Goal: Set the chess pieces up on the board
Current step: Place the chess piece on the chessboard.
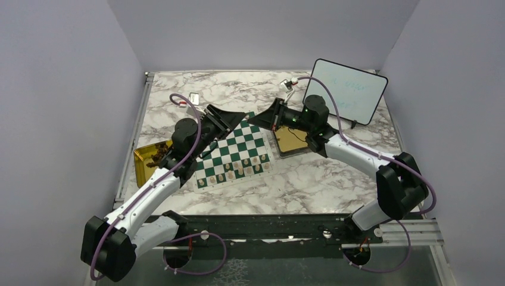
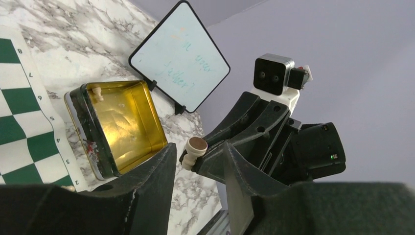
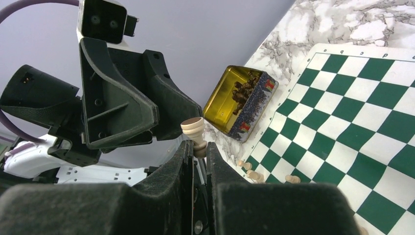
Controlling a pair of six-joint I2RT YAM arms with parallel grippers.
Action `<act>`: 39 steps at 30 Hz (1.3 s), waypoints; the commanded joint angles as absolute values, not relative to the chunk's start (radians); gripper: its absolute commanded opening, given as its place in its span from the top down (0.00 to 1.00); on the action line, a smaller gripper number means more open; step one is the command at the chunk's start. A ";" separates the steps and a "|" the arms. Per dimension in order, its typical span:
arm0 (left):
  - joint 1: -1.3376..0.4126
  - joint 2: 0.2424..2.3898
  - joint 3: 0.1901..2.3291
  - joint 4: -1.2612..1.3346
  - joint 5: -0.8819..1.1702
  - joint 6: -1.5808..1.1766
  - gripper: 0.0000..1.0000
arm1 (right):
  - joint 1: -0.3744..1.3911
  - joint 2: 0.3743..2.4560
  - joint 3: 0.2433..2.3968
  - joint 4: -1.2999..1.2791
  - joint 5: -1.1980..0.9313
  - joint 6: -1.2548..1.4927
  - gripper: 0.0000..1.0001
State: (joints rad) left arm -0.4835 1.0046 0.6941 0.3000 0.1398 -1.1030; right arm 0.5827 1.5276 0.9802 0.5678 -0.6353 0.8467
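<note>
As it is carrying everything else, table (image 1: 333,179): white-grey marble top, spreading betw. plain pale walls.
board (image 1: 235,143): green/white checkered mat, lying flat mid-table, turned at an angle, sitting betw. the two tins.
whiteboard (image 1: 345,92): black-framed, standing tilted at far R of table; faint writing showing, unreadable.
L tin (image 1: 143,170): gold, sitting just L of board, holding a heap of dark pieces (image 1: 158,156).
R tin (image 2: 127,127): gold inside, dark printed walls, sitting just R of board's far half.
L gripper (image 1: 241,115): reaching over board's far corner, jaws standing apart w/ a clear gap. Base of held piece (image 2: 193,152) is sitting in that gap in L wrist view; whether fingers are touching it, can't tell. Not clamping anything.
R gripper (image 3: 199,146): facing L gripper tip to tip, jaws nearly closed, pinching held piece by its top end.
cream pieces on board (image 1: 239,172): standing in two rows along board's near edge, approx. one per square.
held piece: cream, hanging in air over board's far corner, round flat base pointing toward L gripper; type, can't tell.
lone cream piece (image 2: 98,92): sitting in one corner of R tin, against the wall.
</note>
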 commanded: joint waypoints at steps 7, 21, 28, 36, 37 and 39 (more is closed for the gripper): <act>-0.482 1.058 0.713 0.402 0.166 -1.121 0.65 | 0.597 1.486 0.990 0.580 -0.591 0.816 0.96; -0.482 1.076 0.712 0.428 0.201 -1.121 0.66 | 0.606 1.504 0.997 0.577 -0.575 0.822 0.96; -0.482 1.081 0.706 0.434 0.204 -1.102 0.71 | 0.610 1.518 0.993 0.580 -0.568 0.827 0.97; -0.481 1.083 0.706 0.439 0.233 -1.033 0.90 | 0.616 1.529 0.982 0.569 -0.572 0.809 0.92; -0.482 1.082 0.706 0.439 0.238 -1.025 0.90 | 0.617 1.529 0.980 0.566 -0.574 0.806 0.91; -0.481 1.079 0.706 0.439 0.247 -1.009 0.95 | 0.617 1.529 0.979 0.557 -0.575 0.799 0.87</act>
State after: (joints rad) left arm -0.4816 1.0821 0.6941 0.4068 0.1978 -1.0641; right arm 0.6052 1.5188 0.9802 0.5571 -0.5884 0.8299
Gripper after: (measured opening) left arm 0.178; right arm 0.146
